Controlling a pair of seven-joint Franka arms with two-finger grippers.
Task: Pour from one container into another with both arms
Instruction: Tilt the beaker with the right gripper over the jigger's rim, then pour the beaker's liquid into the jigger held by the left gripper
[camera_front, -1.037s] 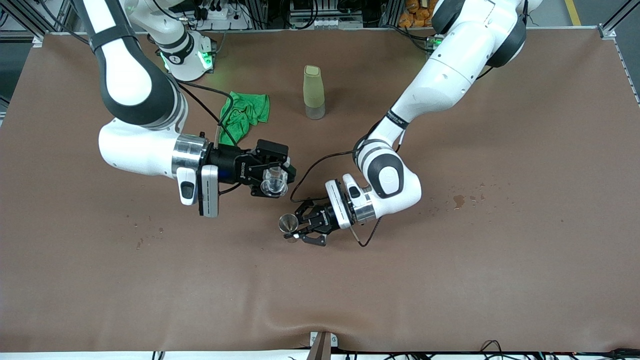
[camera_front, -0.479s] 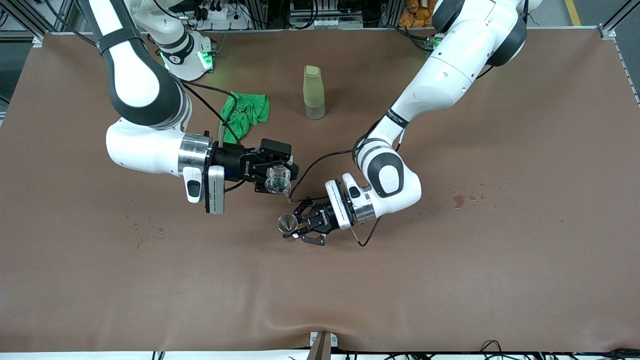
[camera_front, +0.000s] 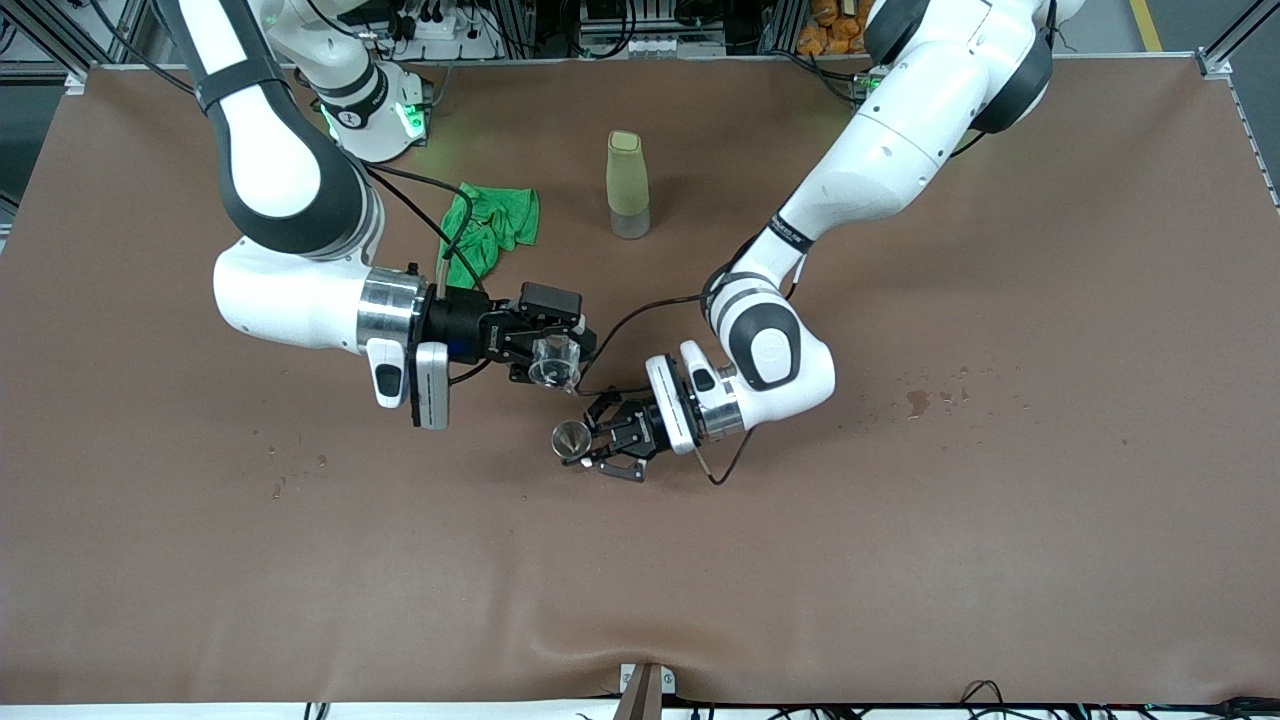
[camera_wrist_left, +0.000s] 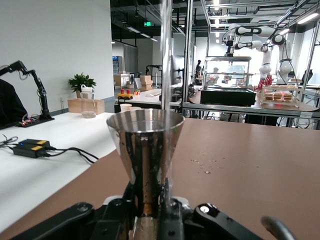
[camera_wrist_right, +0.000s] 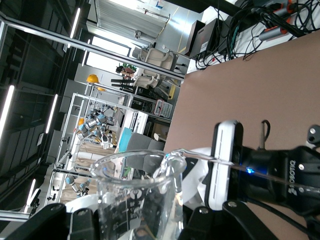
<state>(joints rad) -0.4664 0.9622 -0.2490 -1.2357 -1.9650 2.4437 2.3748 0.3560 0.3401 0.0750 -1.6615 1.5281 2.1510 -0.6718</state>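
My right gripper (camera_front: 557, 360) is shut on the small clear glass cup (camera_front: 553, 364), held in the air and tilted toward the jigger. In the right wrist view the glass cup (camera_wrist_right: 136, 194) fills the space between my right gripper's (camera_wrist_right: 137, 222) fingers, its pouring lip turned to the other arm. My left gripper (camera_front: 588, 452) is shut on the waist of the steel jigger (camera_front: 571, 440), held upright well above the brown table (camera_front: 900, 560), its rim slightly lower in the view than the glass. In the left wrist view the jigger (camera_wrist_left: 146, 145) stands in my left gripper (camera_wrist_left: 150, 212).
A tall pale yellow-green bottle (camera_front: 627, 185) stands farther from the camera, with a crumpled green cloth (camera_front: 487, 228) beside it toward the right arm's end. Small wet stains (camera_front: 917, 402) mark the table toward the left arm's end. Black cables hang from both wrists.
The right gripper has turned the glass cup a little. The left gripper has shifted slightly with the jigger toward the glass. Both grips are unchanged.
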